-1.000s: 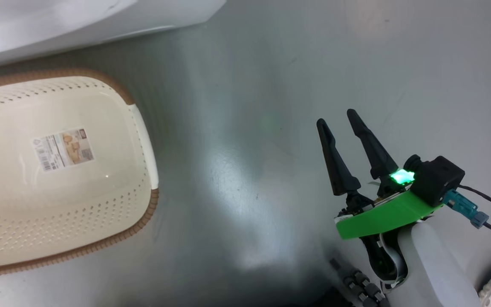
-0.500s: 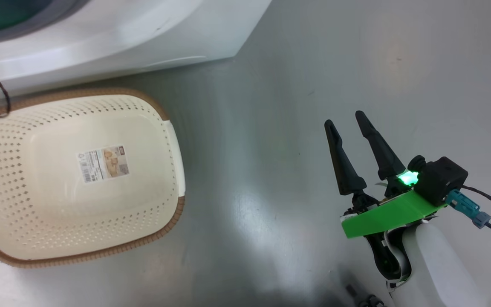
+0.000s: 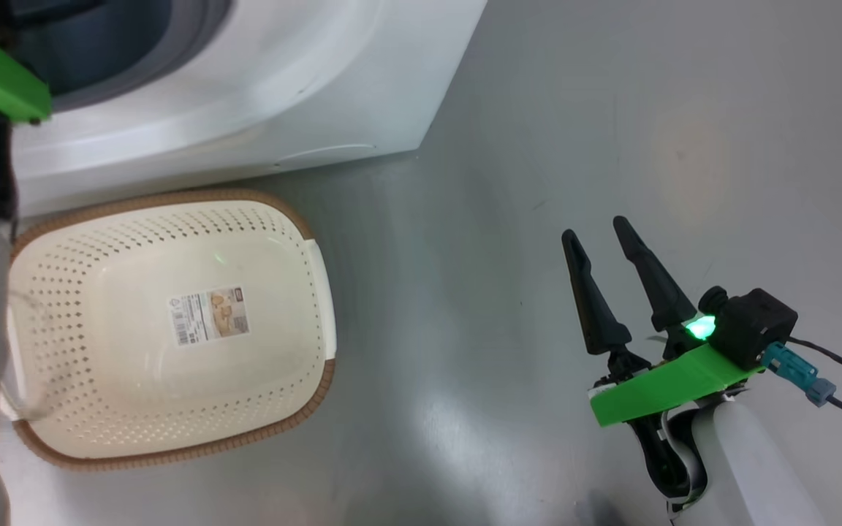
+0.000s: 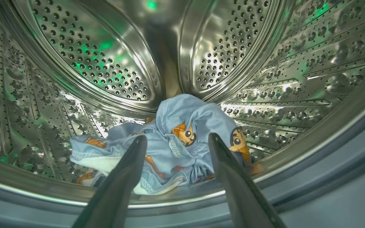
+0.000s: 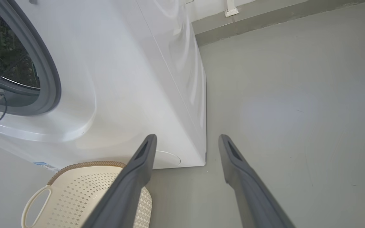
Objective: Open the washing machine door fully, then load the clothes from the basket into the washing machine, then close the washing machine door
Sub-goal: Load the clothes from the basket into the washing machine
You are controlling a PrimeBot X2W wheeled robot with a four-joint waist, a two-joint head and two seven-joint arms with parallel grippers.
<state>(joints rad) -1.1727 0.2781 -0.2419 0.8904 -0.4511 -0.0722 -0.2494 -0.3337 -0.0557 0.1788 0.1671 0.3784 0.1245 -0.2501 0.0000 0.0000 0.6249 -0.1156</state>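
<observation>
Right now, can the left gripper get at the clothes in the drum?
Probably yes. The left gripper is open and points straight at the clothes, which lie heaped at the front of the drum beyond its fingertips. Nothing shows between them.

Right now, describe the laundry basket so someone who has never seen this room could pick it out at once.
Start at the big white front-loading washing machine; the laundry basket sits on the grey floor just before its base. It is the cream perforated plastic tub with a brown woven-look rim, empty but for a paper label on its bottom.
</observation>
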